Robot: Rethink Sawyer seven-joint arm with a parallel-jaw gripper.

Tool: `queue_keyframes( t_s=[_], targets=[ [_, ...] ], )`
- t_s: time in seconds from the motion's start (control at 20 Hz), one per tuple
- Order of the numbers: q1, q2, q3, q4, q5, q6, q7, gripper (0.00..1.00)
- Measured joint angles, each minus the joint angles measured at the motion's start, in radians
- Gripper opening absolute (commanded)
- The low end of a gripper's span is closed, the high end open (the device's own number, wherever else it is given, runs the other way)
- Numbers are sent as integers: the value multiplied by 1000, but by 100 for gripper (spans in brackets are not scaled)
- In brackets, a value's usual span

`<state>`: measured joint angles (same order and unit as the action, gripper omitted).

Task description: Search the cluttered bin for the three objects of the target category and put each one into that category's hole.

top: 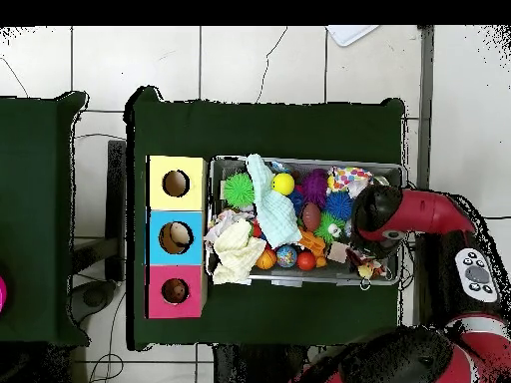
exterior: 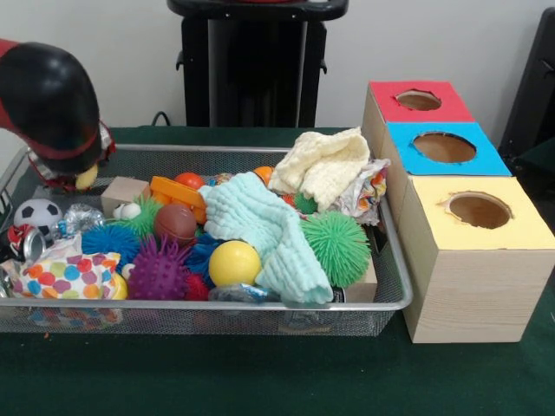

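Gripper sits low over the far-left corner of the cluttered bin, mostly hidden under the bulky red-and-black arm; a small yellowish object shows at its underside, but whether the gripper is open or closed on anything cannot be told from either view. From overhead, arm reaches in over the bin's right end, gripper near the bin's lower-right corner. Bin rests on the green-covered counter, wire mesh, packed full. Contents, front view: pale mint cloth draped across the middle; cream knitted cloth heaped at far right; green spiky ball at near right, touching the mint cloth; yellow ball just left of it; purple spiky ball further left; brown football behind that; blue spiky ball; polka-dot fabric in the near-left corner; small soccer ball at the left edge; wooden block near the gripper; orange plastic piece toward the far side. Three pale wooden boxes stand in a row just right of the bin, touching each other: yellow-topped box nearest, blue-topped box in the middle, red-topped farthest. Target hole is the red-ringed one, on the far box, well apart from the gripper, at the opposite end of the bin. Overhead, hole sits at the row's lower end.
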<state>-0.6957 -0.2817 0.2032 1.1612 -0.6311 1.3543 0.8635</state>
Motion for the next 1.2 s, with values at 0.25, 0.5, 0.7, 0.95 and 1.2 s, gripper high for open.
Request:
queue_keyframes(
  t_s=[0.25,0.5,0.7,0.95,1.2],
  targets=[
    [-30,-7,0,10,79,26,0,100],
    [-54,-3,0,32,119,14,0,100],
    [-70,1,0,49,120,-92,0,100],
    [-78,20,-2,57,121,-305,0,100],
    [-62,13,-24,77,110,-346,0,100]
  ],
)
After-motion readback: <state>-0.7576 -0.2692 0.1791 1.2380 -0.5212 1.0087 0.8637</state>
